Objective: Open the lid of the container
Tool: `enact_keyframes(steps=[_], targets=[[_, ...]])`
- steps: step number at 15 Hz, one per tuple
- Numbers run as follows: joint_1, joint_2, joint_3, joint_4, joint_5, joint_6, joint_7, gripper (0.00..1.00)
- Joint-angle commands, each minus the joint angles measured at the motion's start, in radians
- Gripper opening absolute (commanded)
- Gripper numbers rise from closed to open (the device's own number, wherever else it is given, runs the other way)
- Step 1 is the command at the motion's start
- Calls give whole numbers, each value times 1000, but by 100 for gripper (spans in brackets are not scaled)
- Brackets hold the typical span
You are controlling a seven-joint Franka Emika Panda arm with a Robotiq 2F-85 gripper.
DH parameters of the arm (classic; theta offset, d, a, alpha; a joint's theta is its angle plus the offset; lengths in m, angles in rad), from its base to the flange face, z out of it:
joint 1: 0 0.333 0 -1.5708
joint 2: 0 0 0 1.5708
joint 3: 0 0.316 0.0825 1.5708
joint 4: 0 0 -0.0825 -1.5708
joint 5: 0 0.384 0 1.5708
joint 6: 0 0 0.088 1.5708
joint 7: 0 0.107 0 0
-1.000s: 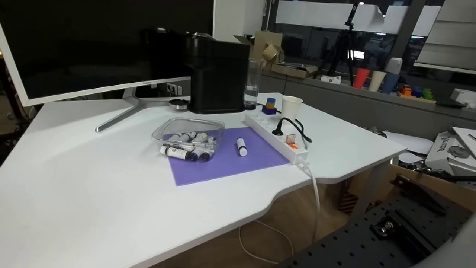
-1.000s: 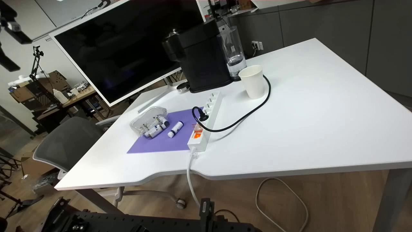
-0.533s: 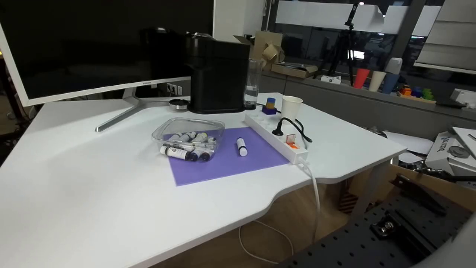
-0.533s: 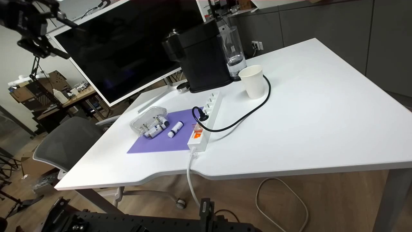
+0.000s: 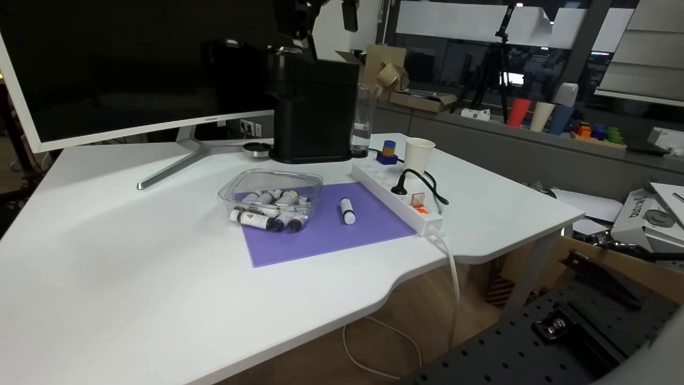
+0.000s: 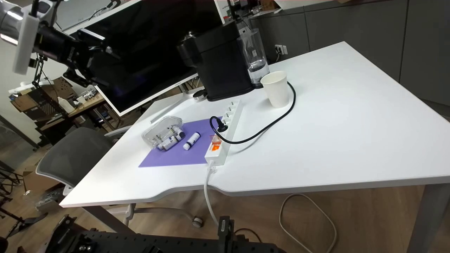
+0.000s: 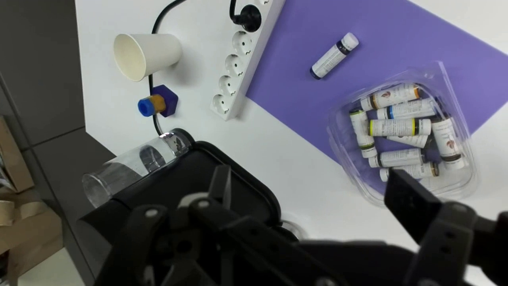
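The container is a low clear plastic tub [image 5: 228, 193] holding several small white and dark cylinders. It stands partly on a purple sheet [image 5: 331, 240] and also shows in an exterior view [image 6: 149, 135] and the wrist view [image 7: 346, 159]. I cannot make out a separate lid on it. My gripper [image 5: 329, 35] is high up, in front of the tall black box's top in that view. In an exterior view the gripper [image 6: 109, 69] is before the monitor. In the wrist view the gripper [image 7: 307, 182] is open and empty, its fingers spread between the black box and the tub.
A loose white vial [image 5: 347, 210] lies on the purple sheet. A white power strip [image 5: 393, 199] with a black plug, a paper cup [image 5: 418, 154] and a clear cylinder [image 5: 363, 120] stand beside the tall black box [image 5: 315, 115]. A large monitor [image 6: 140, 45] stands behind.
My gripper has moved in from the top left, going right and down in an exterior view, and now also appears at the top of both exterior views. The tub and other objects stay put.
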Motion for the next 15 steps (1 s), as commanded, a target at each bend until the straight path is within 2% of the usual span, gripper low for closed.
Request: enact_keyframes(steps=[1,6,12,15], targets=[[22,12,-23,3,-10,-4,5,100],[18,69,-27,7,-58,12,-33,100],[48,226,-99,9,-14,89,-264,100],[53,316,-122,23,-37,110,-332,100]])
